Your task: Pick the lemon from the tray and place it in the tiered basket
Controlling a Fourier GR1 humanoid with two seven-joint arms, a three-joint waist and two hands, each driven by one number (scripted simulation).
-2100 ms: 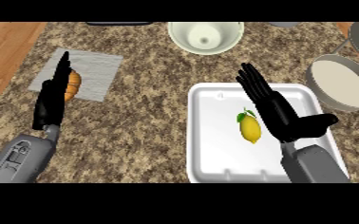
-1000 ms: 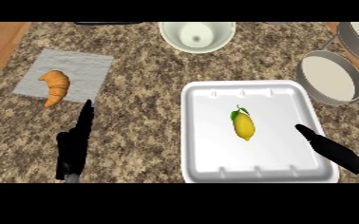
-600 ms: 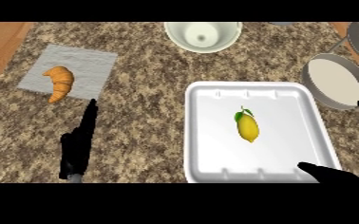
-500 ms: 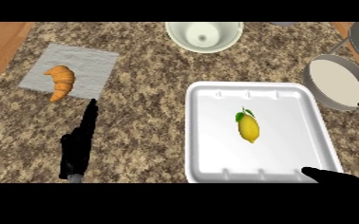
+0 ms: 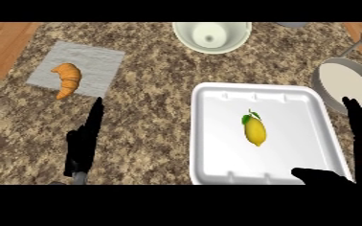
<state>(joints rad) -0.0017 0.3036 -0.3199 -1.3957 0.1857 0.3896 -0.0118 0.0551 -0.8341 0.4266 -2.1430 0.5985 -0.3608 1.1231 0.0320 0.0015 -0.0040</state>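
Both hands show released fingers, left hand (image 5: 83, 141) edge-on over counter (image 5: 148, 76), right hand (image 5: 322, 176) by tray (image 5: 212, 124).

- No writing, label, brand, number or sign can be read anywhere in the head view.
- The white tray (image 5: 219, 124), at 4 o'clock on the worktop (image 5: 155, 100), bears only plain moulded notches, no letters.
- The grey cloth (image 5: 92, 64) at 10 o'clock is unmarked.

Right hand (image 5: 322, 176) mostly past the lower right edge (palm unseen)
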